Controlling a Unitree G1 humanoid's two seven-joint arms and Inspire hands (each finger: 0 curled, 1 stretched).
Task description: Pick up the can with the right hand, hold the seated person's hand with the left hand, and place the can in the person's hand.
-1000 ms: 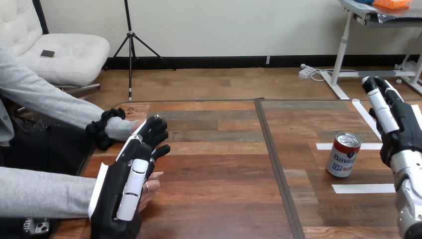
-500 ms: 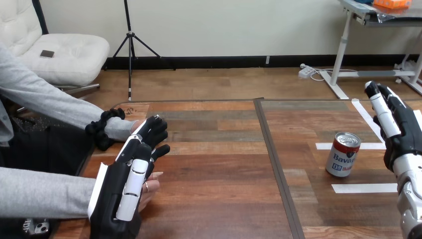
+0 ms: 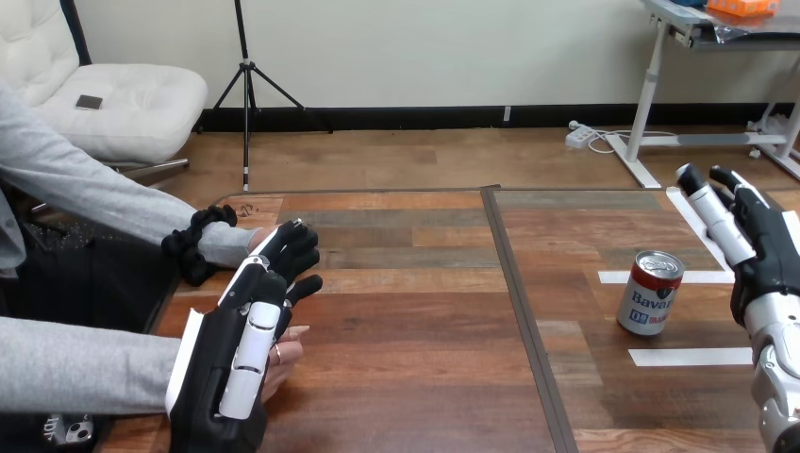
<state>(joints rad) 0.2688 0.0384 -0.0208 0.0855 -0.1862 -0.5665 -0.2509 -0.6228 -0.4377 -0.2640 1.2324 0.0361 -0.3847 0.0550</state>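
Can (image 3: 651, 293) is sitting alone at right.
Right hand (image 3: 764, 255) is hanging loose nearby; left hand (image 3: 236, 354) is covering person's hand (image 3: 286, 354), grip unclear.

The one piece of print stands on the can (image 3: 651, 293), upright on the right part of the table (image 3: 415, 311): dark blue letters on its white body below a red band, the word cut off by the can's curve. Below them is a small blue patch with white characters, too small to make out. A faint dark scribble marks the table's far left corner, also unreadable.
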